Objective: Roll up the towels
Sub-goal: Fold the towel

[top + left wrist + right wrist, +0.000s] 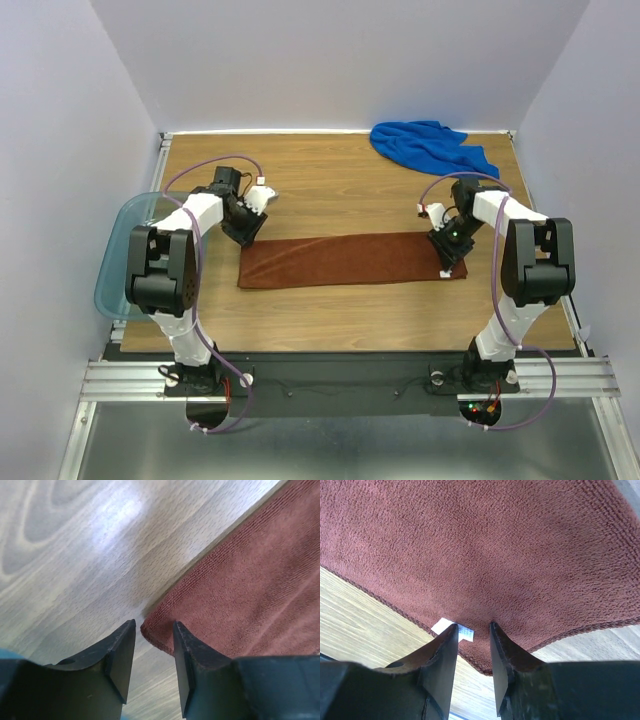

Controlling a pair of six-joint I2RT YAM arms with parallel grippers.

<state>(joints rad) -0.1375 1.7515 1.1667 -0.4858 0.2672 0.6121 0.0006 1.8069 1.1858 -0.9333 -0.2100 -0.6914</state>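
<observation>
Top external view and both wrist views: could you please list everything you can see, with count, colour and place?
table: one, light wood, fills the middle of the top view
brown towel: one, rust-brown, spread flat as a long strip across the table between the two arms
blue towel: one, royal blue, crumpled at the far right corner
bin: one, translucent teal, at the table's left edge
label: one, white, at the brown towel's right-end corner
left gripper: one, black, jaws apart at the brown towel's left-end corner
right gripper: one, black, jaws apart at the right-end corner, by the label
</observation>
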